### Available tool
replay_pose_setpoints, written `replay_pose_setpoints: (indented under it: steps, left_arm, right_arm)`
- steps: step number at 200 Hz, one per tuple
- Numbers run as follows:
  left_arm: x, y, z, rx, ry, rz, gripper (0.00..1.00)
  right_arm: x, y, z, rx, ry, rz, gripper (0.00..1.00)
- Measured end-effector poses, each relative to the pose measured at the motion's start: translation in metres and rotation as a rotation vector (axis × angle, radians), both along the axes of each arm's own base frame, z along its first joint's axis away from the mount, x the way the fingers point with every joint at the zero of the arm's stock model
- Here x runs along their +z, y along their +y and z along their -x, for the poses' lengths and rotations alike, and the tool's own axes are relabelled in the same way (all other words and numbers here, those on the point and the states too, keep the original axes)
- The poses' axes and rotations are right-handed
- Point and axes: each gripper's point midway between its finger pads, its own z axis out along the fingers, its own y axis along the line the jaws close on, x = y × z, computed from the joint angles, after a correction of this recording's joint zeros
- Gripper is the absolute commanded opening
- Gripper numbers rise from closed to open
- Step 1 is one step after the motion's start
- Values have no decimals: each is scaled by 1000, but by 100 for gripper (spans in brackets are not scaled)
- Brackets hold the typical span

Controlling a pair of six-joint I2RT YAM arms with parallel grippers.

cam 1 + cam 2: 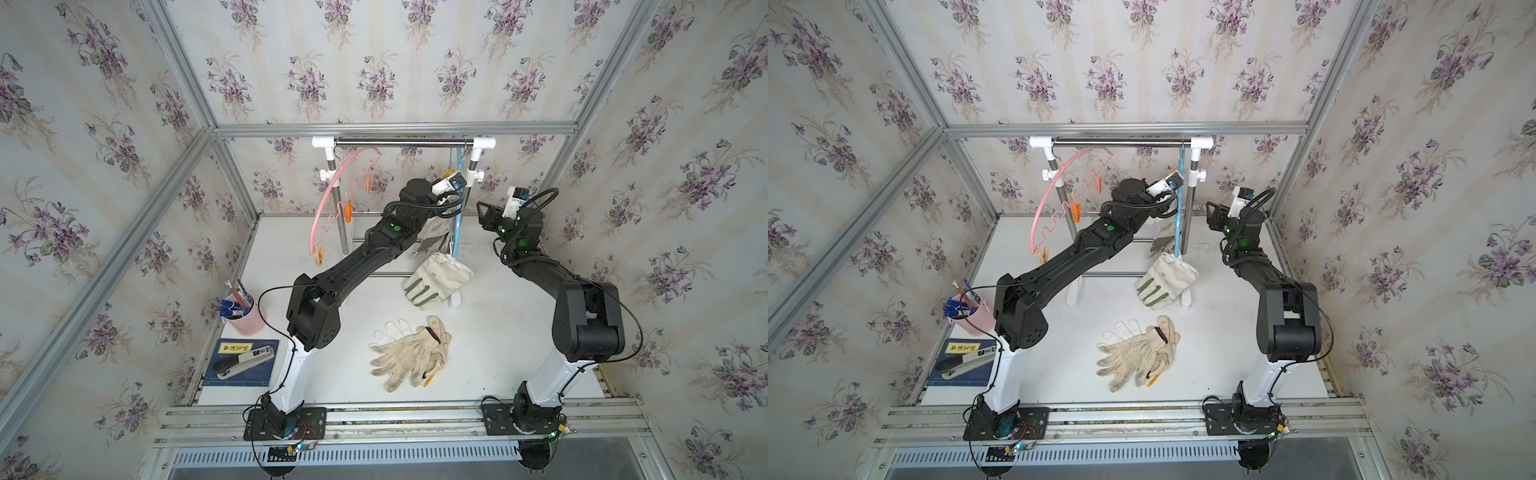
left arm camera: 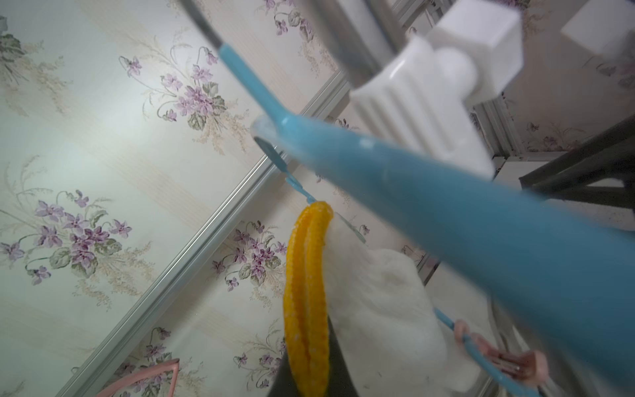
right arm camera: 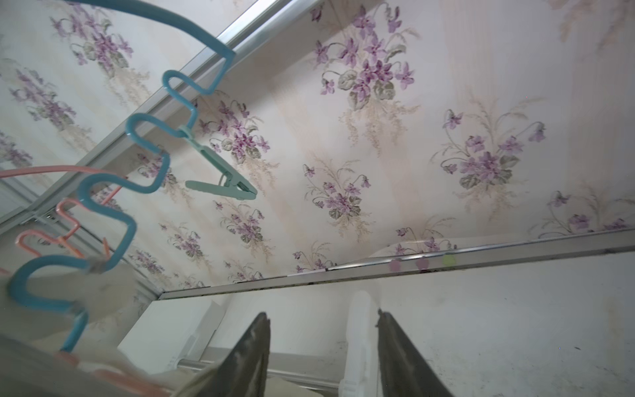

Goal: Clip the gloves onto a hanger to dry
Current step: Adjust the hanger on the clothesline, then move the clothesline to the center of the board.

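My left gripper [image 2: 311, 376] is shut on a white knit glove [image 2: 378, 309], pinching it at the yellow cuff edge [image 2: 307, 292], close under the blue hanger [image 2: 446, 206] that hangs on the rack bar [image 1: 403, 142]. In both top views a canvas glove [image 1: 436, 280] with green finger patches hangs from the blue hanger [image 1: 458, 232], with another glove [image 1: 434, 239] behind it. A pile of dirty knit gloves [image 1: 409, 355] lies on the table. My right gripper [image 3: 321, 319] stands open and holds nothing, to the right of the hanger. A green clip [image 3: 223, 187] dangles from it.
A pink hanger [image 1: 332, 199] with orange clips hangs at the rack's left end. The rack's posts [image 1: 343, 232] and feet stand on the white table [image 1: 519, 332]. A pink pen cup [image 1: 247, 316] and a stapler on a blue book [image 1: 243, 361] sit at the left edge.
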Motion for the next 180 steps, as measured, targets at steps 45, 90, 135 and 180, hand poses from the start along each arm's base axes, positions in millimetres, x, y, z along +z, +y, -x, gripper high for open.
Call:
replay_pose_setpoints:
  steps: [45,90,135,180]
  left_arm:
    - [-3,60,8,88,4,-10,3]
    - [-22,97,8,141,49,-6,0]
    - [-37,98,9,132,79,-9,0]
    - [-37,102,12,131,79,-1,0]
  right_arm:
    - [5,26,24,170,-68,31,53]
    - [23,62,52,305,-168,92,55]
    - [35,75,49,309,-218,149,56]
    - [44,72,36,263,-242,171,56]
